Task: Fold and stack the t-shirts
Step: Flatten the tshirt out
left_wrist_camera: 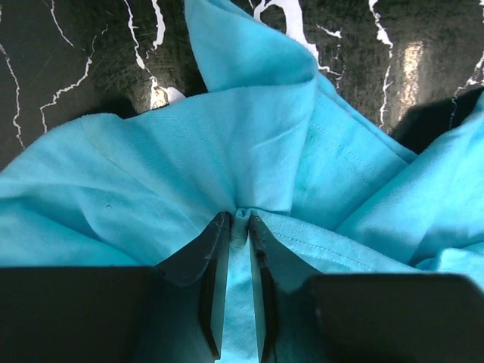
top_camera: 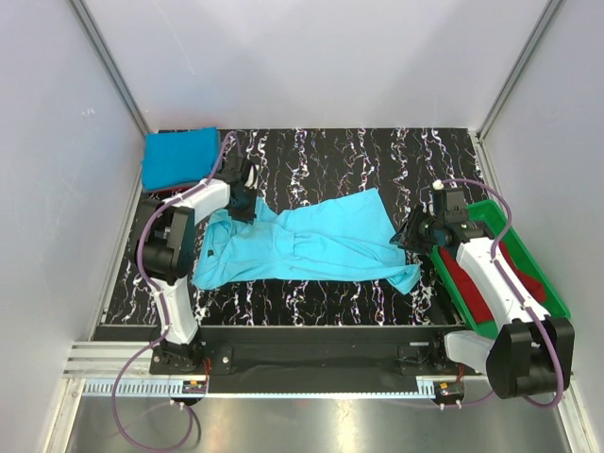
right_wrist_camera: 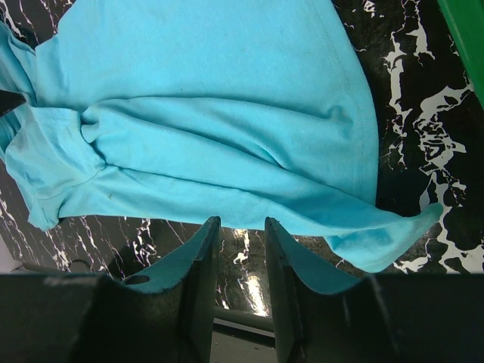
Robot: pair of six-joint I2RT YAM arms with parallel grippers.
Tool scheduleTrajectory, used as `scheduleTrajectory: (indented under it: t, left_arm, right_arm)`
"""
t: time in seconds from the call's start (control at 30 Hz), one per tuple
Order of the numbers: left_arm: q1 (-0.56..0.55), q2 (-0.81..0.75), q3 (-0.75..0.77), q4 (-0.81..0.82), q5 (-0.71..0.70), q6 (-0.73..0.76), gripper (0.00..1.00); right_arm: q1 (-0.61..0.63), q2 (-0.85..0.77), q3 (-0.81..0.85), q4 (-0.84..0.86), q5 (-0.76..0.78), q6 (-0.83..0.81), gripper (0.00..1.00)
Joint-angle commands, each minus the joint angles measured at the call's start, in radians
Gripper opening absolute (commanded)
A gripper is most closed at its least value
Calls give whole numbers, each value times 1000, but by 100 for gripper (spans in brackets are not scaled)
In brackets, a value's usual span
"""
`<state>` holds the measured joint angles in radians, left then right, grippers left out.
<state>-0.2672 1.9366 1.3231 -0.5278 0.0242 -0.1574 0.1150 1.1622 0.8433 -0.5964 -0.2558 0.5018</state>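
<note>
- Left arm reaches forward over the table (top_camera: 359, 156), well left of the tray (top_camera: 552, 294). Its wrist is tipped down at the end of the turquoise shirt (top_camera: 321, 241) farthest from the tray.
- Left gripper (left_wrist_camera: 238, 227): pinching a raised fold of the turquoise shirt. Cloth bunches between the fingers and creases fan out from the pinch.
- Right arm lies over the tray, above the red shirts (top_camera: 461, 276), with its wrist pointing left past the tray's left rim.
- Right gripper (right_wrist_camera: 240, 227): jaws part-spread with nothing between them. Bare table shows through the gap, and the shirt's hem lies just beyond the tips.
- Edges: white walls stand close behind the tray and along the far and left sides of the table.
- Room: there is a wide bare strip of table beyond the shirt, left of the tray's far corner, and a narrower strip on the near side of the shirt.
- Turquoise shirt: lies left of the tray across mid-table, spread out but wrinkled. One corner trails toward the tray's near-left side.
- Blue shirt (top_camera: 179, 156): folded, far-left corner, well apart from the tray.
</note>
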Motion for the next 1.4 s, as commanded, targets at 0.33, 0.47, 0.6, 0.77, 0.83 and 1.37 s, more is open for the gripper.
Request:
scheduleTrajectory:
  t: [0.33, 0.47, 0.6, 0.77, 0.83, 1.37]
  left_arm:
    - [-23, -87, 38, 5, -21, 12, 31]
    - [-23, -82, 37, 5, -47, 16, 28]
    - [-23, -74, 41, 6, -82, 7, 29]
    - [-23, -65, 44, 5, -56, 5, 22]
    - [-23, -68, 45, 5, -49, 7, 15]
    - [-23, -431, 32, -123, -245, -42, 0]
  right_arm:
    - [-3, 2, 5, 29, -10, 3, 38]
    - [-3, 5, 7, 30, -10, 4, 38]
    - [-3, 1, 5, 29, -10, 4, 38]
    - [-3, 5, 4, 30, -7, 1, 38]
    - [-3, 5, 5, 30, -7, 3, 38]
    - [-3, 36, 98, -170, 231, 231, 42]
